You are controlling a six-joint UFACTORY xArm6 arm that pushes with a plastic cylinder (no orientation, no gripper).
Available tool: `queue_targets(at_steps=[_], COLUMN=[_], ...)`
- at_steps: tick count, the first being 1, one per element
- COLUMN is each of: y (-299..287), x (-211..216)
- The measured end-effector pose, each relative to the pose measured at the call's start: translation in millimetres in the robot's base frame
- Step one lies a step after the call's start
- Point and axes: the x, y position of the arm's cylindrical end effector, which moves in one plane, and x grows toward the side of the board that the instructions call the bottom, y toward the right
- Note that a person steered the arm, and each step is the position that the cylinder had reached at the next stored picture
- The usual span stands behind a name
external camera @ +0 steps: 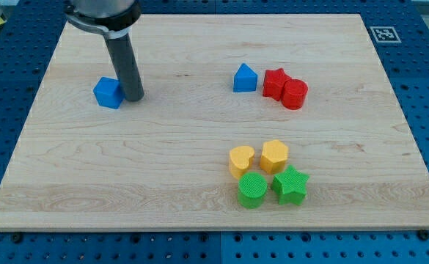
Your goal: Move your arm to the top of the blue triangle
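Note:
The blue triangle (245, 78) sits on the wooden board (199, 147) right of centre near the view's top, just short of the red star (275, 83) on its right. My tip (134, 97) rests on the board far to the view's left of the triangle, right beside the right side of a blue cube (108, 92).
A red cylinder (295, 94) touches the red star's right. Lower down a yellow heart (241, 160), a yellow hexagon (274, 155), a green cylinder (252, 190) and a green star (290, 185) form a cluster. A tag (383, 33) marks the board's top right corner.

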Motion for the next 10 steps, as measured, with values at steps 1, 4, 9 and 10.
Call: queue_targets(at_steps=[1,4,9,10], y=[-4.7,-37.2,30.0,38.0], x=[-1.6,-5.4,-45.8,-56.9])
